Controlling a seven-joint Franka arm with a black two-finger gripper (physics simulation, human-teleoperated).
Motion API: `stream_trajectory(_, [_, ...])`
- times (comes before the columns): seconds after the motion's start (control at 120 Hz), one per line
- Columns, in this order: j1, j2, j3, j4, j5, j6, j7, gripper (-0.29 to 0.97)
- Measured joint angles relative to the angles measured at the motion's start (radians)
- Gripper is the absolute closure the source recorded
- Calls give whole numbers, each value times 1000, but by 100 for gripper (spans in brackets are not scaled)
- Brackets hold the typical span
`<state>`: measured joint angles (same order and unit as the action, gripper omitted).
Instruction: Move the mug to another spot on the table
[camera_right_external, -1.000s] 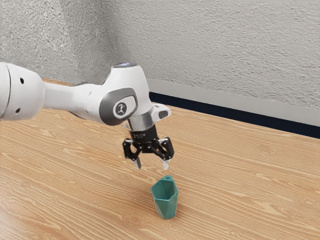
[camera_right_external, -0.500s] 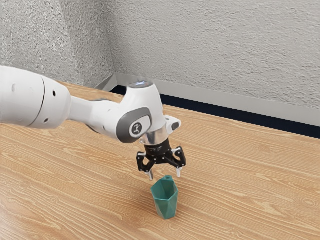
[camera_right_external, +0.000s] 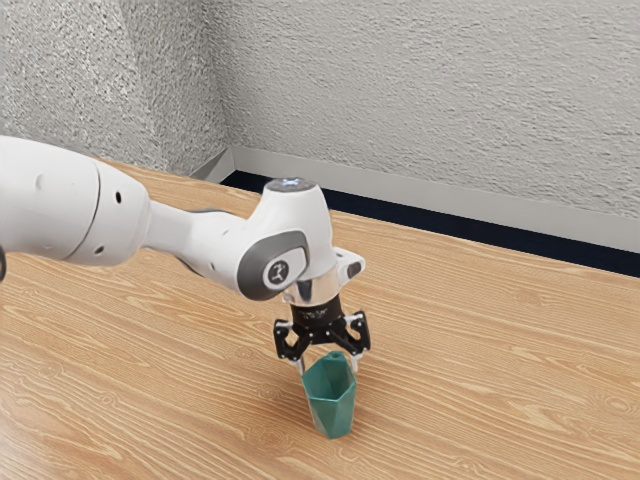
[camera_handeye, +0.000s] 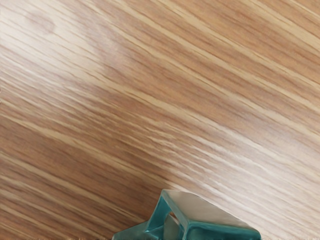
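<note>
On the wooden table (camera_right_external: 520, 340), toward the near side, the green mug (camera_right_external: 331, 400) stood upright while the gripper (camera_right_external: 327, 366) hung spread open astride its rim; its fingertips (camera_right_external: 302, 367) were partly hidden by the mug, which the wrist view cut off at the edge.

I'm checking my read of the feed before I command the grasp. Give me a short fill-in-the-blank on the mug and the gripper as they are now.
1. The mug stands ___ on the wooden table.
2. The gripper hangs directly ___ the mug, with its fingertips down by the rim.
3. The gripper's fingers are ___, with one on each side of the mug's rim.

Missing words: upright; above; open
</note>
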<state>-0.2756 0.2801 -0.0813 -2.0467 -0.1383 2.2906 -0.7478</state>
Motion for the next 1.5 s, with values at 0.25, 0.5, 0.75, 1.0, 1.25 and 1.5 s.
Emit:
stream_trajectory(0.25, [-6,14,0,8,24,-7,-1,20])
stream_trajectory(0.5, [-14,29,0,29,36,-9,-2,31])
stream_trajectory(0.75, [-14,57,0,78,57,-53,-5,46])
stream_trajectory(1.0, [-14,73,0,103,69,-118,-14,51])
stream_trajectory(1.25, [-13,111,0,184,71,-253,-18,58])
stream_trajectory(1.5, [-4,166,0,286,69,-418,-21,63])
